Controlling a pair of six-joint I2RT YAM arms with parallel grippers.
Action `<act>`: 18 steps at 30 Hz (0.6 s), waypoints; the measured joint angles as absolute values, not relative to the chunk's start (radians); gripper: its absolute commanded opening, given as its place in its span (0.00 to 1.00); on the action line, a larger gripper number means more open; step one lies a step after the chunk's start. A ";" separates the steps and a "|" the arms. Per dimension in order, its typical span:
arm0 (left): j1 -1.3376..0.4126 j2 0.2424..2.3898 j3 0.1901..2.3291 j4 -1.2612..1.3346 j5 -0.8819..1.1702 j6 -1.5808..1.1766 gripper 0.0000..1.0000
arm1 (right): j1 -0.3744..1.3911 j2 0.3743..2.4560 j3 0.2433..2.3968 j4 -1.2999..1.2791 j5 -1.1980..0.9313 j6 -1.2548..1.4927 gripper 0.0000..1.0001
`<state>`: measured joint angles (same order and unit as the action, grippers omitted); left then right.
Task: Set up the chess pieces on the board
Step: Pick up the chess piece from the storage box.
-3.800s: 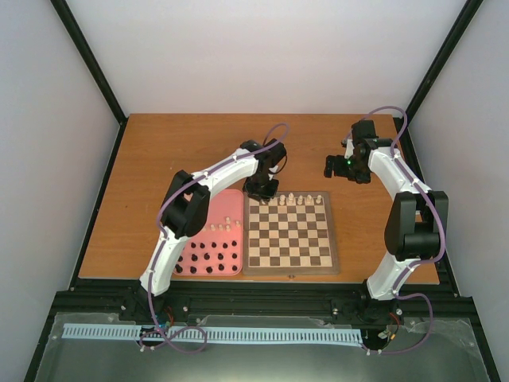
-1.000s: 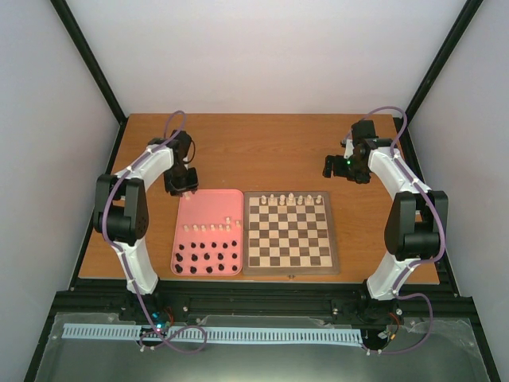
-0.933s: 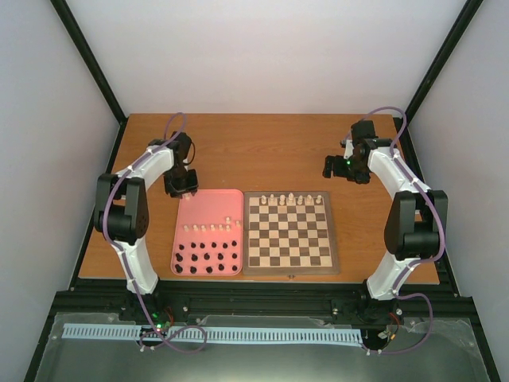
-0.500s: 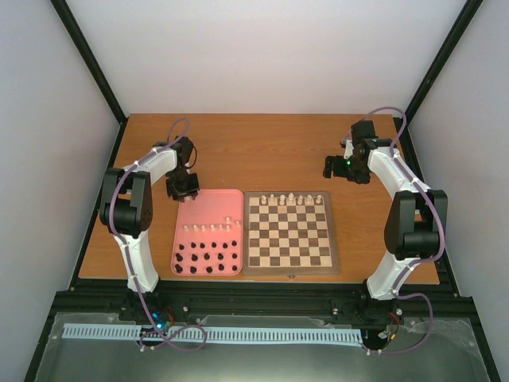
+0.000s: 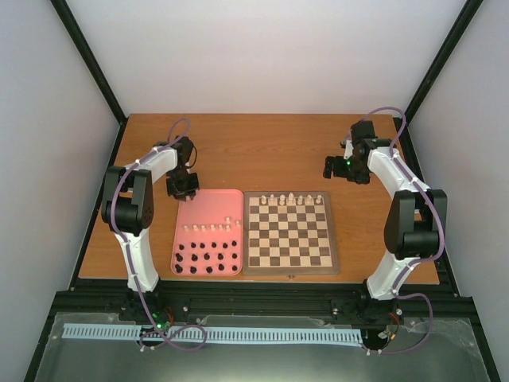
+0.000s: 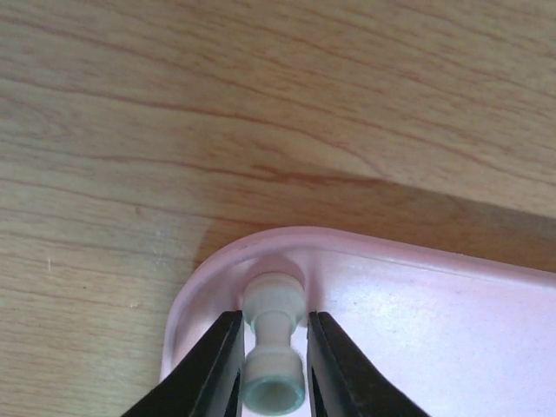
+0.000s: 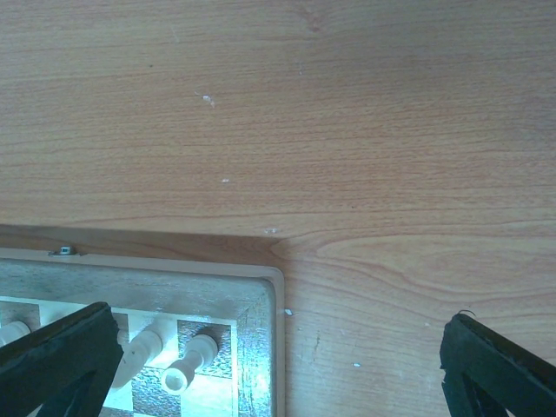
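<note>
Left hand: the left hand (image 5: 183, 185) was down at the far left corner of the pink tray (image 5: 208, 204), its two dark, smooth fingers (image 6: 213, 369) drawn in narrow and pinching a cream piece (image 6: 271, 323) from both sides.
Held piece: small and spool-shaped, with a round disc at one end, a thin waist and a ringed, hollow-looking end nearest the camera. It was glossy like plastic. It sat right inside the tray's rounded corner, and whether it was upright or lying down could not be told.
Tray: pale pink, smooth, with a low raised lip and soft rounded corners, lying just beside the left edge of the board (image 5: 290, 273).
Tray contents: a short row of cream chess pieces (image 5: 211, 229) across the middle, and three rows of black pieces (image 5: 207, 259) nearer the arms.
Board: square, with light and dark brown checks and a brown wooden border. It lay flat on the desk (image 5: 254, 151), with a line of cream figures (image 5: 288, 198) along its far row.
Right hand: the right hand (image 5: 332, 165) was spread wide and held nothing, above bare desk beyond the board's far right corner.
Desk: orange-brown wood grain with fine streaks and a few pale specks.
</note>
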<state>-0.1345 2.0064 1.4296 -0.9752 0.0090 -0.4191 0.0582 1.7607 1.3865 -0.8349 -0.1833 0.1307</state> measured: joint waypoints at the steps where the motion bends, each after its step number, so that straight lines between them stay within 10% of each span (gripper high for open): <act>1: -0.134 2.006 1.430 -0.976 0.008 -0.416 0.21 | 0.058 1.763 1.386 -0.835 -0.183 0.131 1.00; 18: -0.134 2.000 1.435 -0.998 0.008 -0.405 0.05 | 0.059 1.770 1.386 -0.835 -0.184 0.131 1.00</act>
